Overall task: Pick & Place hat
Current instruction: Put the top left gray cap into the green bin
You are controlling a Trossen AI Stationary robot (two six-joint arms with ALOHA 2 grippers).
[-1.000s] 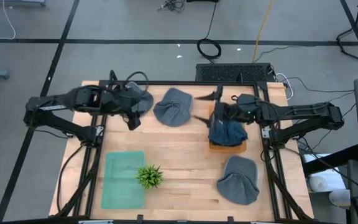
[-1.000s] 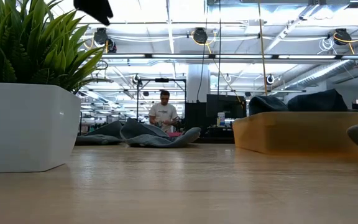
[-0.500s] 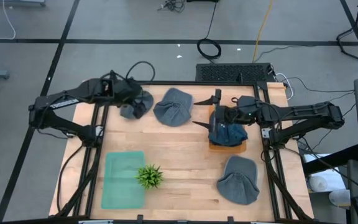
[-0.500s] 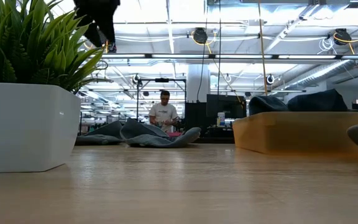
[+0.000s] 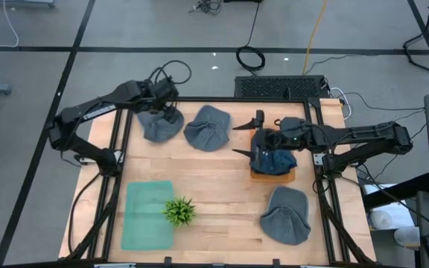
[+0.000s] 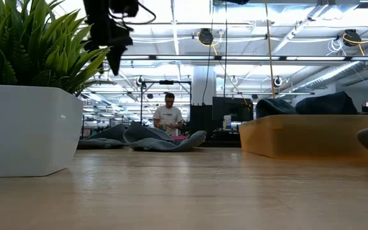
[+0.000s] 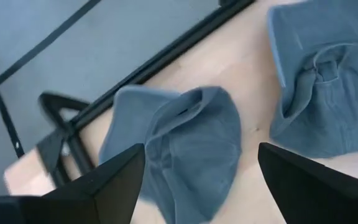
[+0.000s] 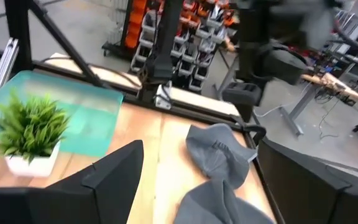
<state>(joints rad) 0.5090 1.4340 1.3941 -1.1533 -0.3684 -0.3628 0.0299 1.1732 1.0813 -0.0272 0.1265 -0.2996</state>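
Left gripper point(image 5: 168, 113) has swung back over the far-left hat point(image 5: 159, 125), fingers spread, nothing held, so pick not yet made. Right gripper point(image 5: 238, 138) idles spread beside the tray point(image 5: 272, 176).

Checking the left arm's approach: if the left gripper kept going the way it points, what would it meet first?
Most likely the crumpled grey hat at the table's far left corner: it lies between the open jaws of the left gripper, which hangs above it. Depth is unclear.
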